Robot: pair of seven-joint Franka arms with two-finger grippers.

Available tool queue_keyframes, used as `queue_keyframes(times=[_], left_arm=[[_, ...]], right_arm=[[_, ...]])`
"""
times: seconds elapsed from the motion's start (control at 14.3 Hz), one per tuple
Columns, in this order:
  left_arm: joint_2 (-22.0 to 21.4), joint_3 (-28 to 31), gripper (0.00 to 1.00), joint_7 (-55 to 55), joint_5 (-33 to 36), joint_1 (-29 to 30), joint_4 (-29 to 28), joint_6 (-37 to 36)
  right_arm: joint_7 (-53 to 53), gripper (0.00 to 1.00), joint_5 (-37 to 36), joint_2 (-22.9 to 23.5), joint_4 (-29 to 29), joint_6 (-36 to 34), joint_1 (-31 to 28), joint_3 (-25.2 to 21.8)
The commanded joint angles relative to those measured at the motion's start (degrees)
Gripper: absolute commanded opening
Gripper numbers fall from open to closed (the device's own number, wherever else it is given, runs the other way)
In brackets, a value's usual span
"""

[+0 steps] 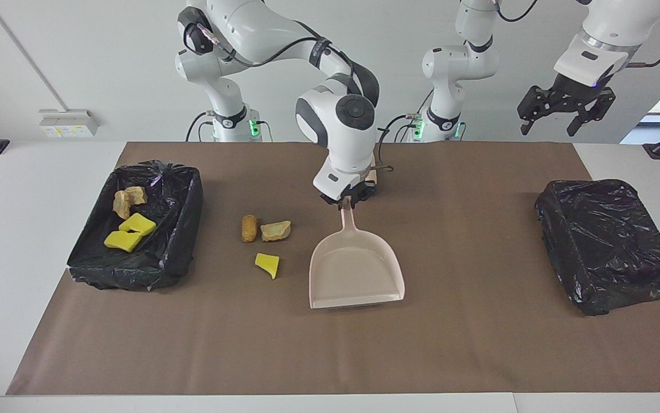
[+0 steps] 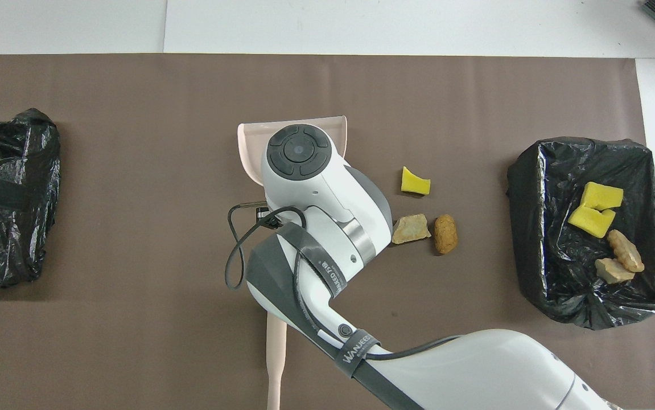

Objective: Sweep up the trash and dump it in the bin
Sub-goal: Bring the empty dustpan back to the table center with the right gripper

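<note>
My right gripper is shut on the handle of the pale pink dustpan, which is held up above mid-mat with its mouth away from the robots; in the overhead view only its rim shows past the arm. Three trash scraps lie on the mat beside the pan, toward the right arm's end: a brown lump, a tan lump and a yellow chunk. The black-lined bin holds two yellow chunks and two tan lumps. My left gripper waits, open, high over the left arm's end.
A second box wrapped in black bag stands at the left arm's end. A beige handle lies on the brown mat nearer to the robots than the pan, partly under the right arm.
</note>
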Motion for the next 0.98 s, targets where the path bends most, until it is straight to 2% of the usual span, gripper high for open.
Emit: queue_keyframes(times=[0.0,0.35,0.63,0.91], left_arm=[[-1.53,-0.6,1.0,0.2,0.99,0.32,-0.98,-0.69],[-1.53,-0.6,1.0,0.02,0.91,0.4,-1.15,-0.69],[-1.62,-0.69,1.0,0.11,0.99,0.05,-1.07,-1.39],[-2.58,-0.69,1.0,0.2,0.91,0.14,-2.56,-0.78]], right_arm=[[3.33,0.0,3.48,1.95,2.47,2.39,0.72,-0.32],[3.6,0.0,3.75,2.21,2.03,3.63,1.16,-0.32],[5.19,0.0,3.49,5.2,2.38,7.49,2.12,-0.32],[4.84,0.0,2.87,5.38,2.03,7.68,2.04,-0.41]])
